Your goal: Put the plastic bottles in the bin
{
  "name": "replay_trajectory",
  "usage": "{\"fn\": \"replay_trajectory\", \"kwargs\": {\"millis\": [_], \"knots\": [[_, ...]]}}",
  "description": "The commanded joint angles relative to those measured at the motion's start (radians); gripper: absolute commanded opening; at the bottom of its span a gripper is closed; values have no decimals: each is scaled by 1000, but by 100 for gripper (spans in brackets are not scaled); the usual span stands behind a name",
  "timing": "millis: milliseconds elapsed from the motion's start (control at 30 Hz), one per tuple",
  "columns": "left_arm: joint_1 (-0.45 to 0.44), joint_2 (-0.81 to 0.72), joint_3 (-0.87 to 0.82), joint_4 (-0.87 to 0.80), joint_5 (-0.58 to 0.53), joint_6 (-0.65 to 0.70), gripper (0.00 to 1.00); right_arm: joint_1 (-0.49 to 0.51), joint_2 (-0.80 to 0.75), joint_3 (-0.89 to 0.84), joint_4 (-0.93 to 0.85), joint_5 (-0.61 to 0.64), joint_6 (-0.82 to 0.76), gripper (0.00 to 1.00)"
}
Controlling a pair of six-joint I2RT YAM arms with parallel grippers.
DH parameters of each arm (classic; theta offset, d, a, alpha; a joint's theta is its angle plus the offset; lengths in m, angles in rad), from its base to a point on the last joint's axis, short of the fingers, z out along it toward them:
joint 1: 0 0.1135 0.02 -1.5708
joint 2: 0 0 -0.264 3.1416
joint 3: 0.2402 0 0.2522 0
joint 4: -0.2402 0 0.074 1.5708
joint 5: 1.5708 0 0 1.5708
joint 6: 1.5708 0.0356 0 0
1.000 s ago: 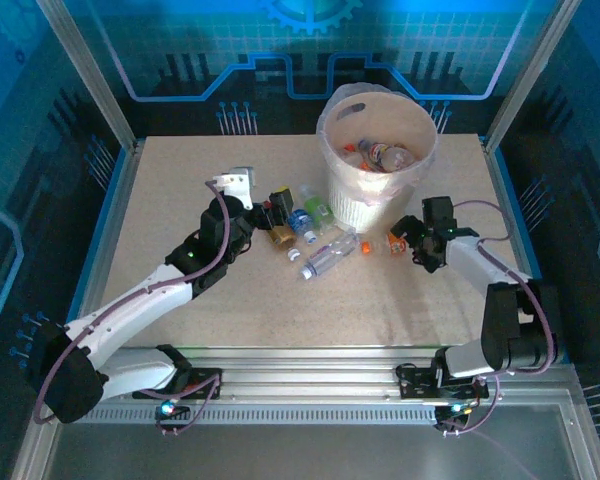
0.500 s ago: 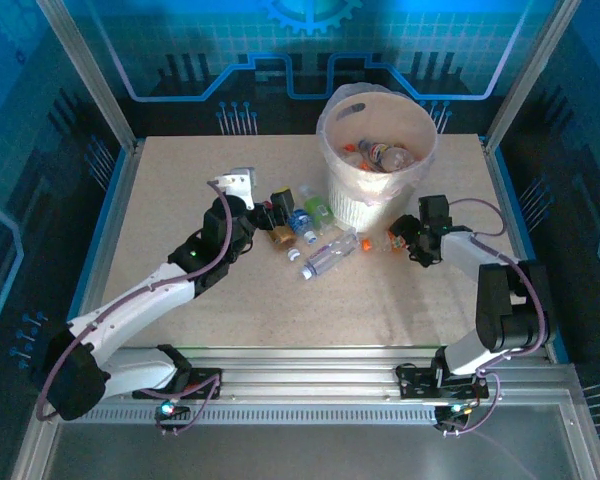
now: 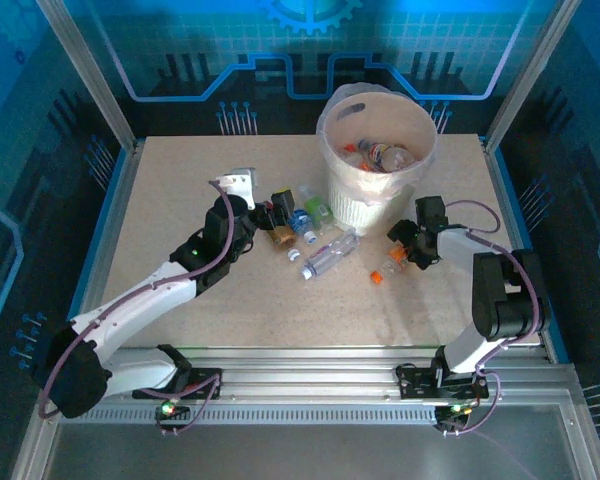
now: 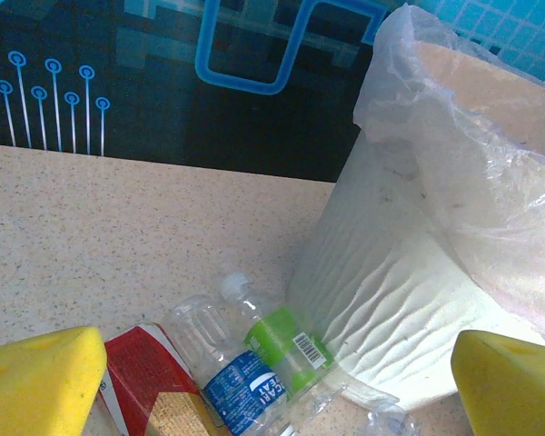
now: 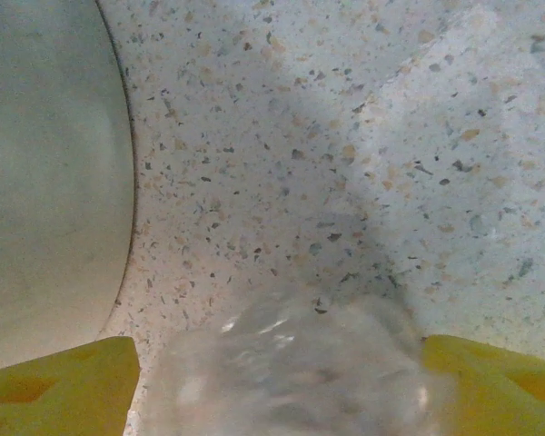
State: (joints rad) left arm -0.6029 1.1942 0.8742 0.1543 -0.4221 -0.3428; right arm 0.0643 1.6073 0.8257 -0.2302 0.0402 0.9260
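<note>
Speckled beige tabletop [image 3: 160,170] fills a cage of aluminium posts, with blue circuit-patterned walls glowing behind. Toward twelve o'clock on it stands the tall white ribbed bin [image 3: 352,205], lined with a translucent plastic bag [image 4: 454,136]. Several plastic bottles [image 3: 382,155] already lie inside.

At the bin's five o'clock the right gripper [image 3: 400,250] has its yellow pads [image 5: 54,386] clasped against both flanks of a small clear bottle with orange trim [image 3: 380,274]. This bottle lies on the table near the bin's foot. From the wrist, the bin wall curves close at nine o'clock.

At the bin's eight o'clock lies a huddle of loose bottles:
- a green-labelled bottle [image 3: 318,208] just beside the bin's base
- a blue-labelled bottle [image 3: 300,222] against it
- a clear bottle with a white cap [image 3: 330,255] at their five o'clock

The left gripper [image 3: 277,212] hangs spread wide at the huddle's nine o'clock, holding nothing. A red-and-tan labelled thing [image 4: 141,368], too cropped to identify, and the blue-labelled bottle lie between it and the bin.
</note>
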Motion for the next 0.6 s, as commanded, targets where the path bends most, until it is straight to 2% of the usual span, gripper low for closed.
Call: {"fn": "replay_trajectory", "kwargs": {"millis": [0,367,567], "knots": [[8,2,18,0,5,-22,99,-11,-33,-36,-55,-6,-10,82],[10,-2,14,-2,6,-29,99,37,-107,-68,-163,63,-36,84],[12,-15,-4,3,-5,-32,99,80,-129,-76,-204,75,-34,91]]}}
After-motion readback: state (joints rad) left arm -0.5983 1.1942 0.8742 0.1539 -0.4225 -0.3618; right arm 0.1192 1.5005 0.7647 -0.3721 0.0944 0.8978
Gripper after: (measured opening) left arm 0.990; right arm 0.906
